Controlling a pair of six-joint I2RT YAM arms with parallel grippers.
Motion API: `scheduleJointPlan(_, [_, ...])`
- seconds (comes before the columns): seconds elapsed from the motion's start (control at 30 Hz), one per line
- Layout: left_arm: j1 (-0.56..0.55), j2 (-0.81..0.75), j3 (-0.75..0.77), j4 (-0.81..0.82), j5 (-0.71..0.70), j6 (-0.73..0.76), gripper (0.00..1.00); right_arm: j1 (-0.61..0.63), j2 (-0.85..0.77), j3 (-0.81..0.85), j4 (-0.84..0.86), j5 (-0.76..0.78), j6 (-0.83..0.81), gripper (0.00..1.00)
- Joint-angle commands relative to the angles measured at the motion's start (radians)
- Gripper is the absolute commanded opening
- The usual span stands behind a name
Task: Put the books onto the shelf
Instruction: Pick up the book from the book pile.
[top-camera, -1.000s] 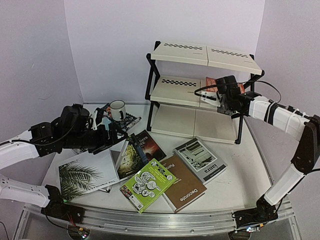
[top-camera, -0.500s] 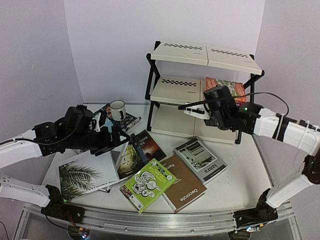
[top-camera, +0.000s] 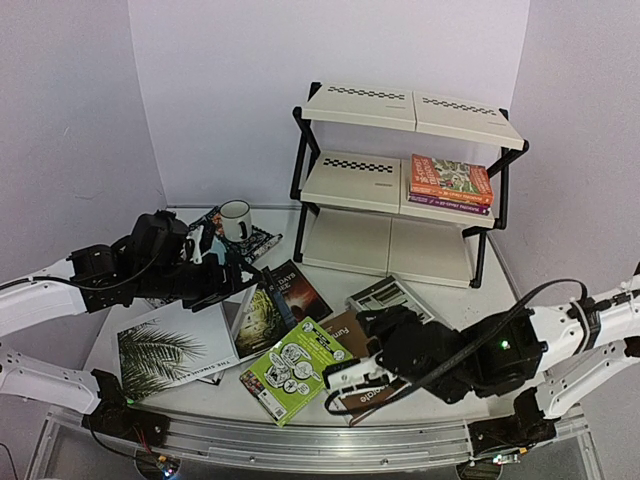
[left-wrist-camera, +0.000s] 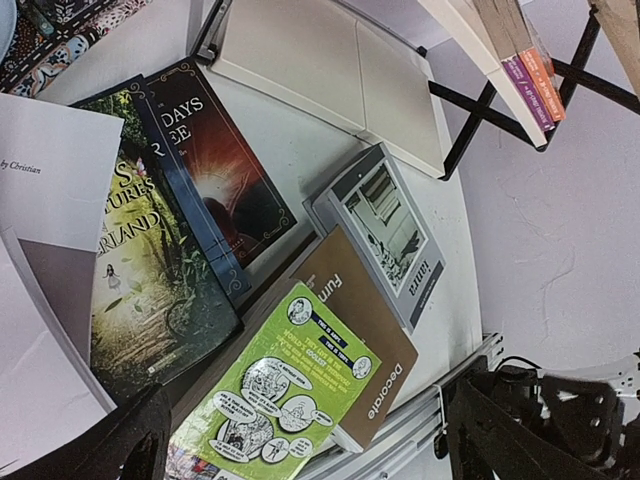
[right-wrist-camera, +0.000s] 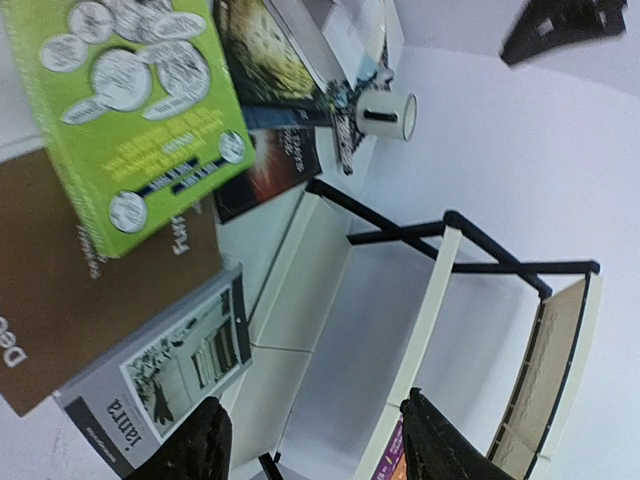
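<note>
Left fingers (top-camera: 232, 278) gape empty over books (top-camera: 170, 350) strewn on the counter (top-camera: 225, 402); right fingers (top-camera: 345, 383), parted and empty, hang by the overlapping green book (top-camera: 290, 368) and brown book (left-wrist-camera: 345, 320), which a careless grab could shove off the near edge, the shelf (top-camera: 365, 170) beyond.

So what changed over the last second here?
The right hand let go of the orange book, now lying on the middle tier of the shelf, and swung back down to the near edge, open over the brown book. The left hand, open, and the books on the table stayed put.
</note>
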Motion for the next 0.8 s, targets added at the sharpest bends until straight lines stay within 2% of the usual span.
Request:
scheduleJointPlan(0.0, [0.004,-0.037,-0.004,0.038,-0.016,0.023,0.98,0.116,0.045,-0.032,0.008,0.016,0.100,0.61])
scheduleJointPlan(0.3, [0.007,-0.048,-0.017,0.038,-0.017,0.022,0.98,0.234,0.215,-0.045,0.122,0.015,0.120,0.62])
scheduleJointPlan(0.77, [0.007,-0.052,-0.018,0.038,-0.016,0.020,0.98,0.219,0.464,-0.112,0.464,0.011,-0.016,0.66])
